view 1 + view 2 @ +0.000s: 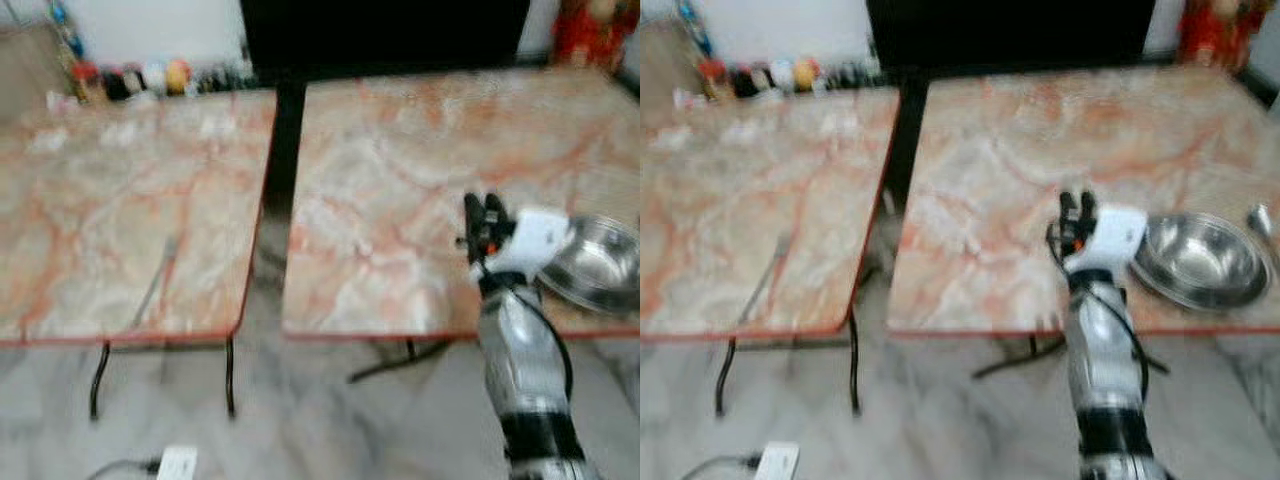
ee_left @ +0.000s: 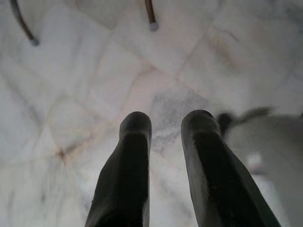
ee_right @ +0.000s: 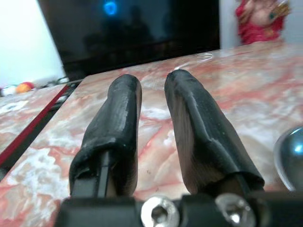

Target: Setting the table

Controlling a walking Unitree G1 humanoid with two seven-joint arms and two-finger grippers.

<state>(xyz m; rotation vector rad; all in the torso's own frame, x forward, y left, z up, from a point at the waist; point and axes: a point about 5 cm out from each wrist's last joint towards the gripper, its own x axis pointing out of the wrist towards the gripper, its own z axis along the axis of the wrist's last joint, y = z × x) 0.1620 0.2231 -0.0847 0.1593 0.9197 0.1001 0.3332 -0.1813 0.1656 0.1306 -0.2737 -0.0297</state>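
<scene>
Left eye view: two marble-patterned tables, the right table (image 1: 400,200) carrying a steel bowl (image 1: 1200,260) near its front edge. Just beside the bowl, the right hand (image 1: 1077,212) hovers, fingers slightly apart, empty. Over the floor (image 2: 71,94), the left hand (image 2: 165,123) hangs likewise parted.

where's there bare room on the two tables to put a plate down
The left table is mostly bare; a thin utensil lies near its front edge. The right table is bare from the gap to the right gripper. Beside it, the metal bowl crowds the front right corner.
</scene>
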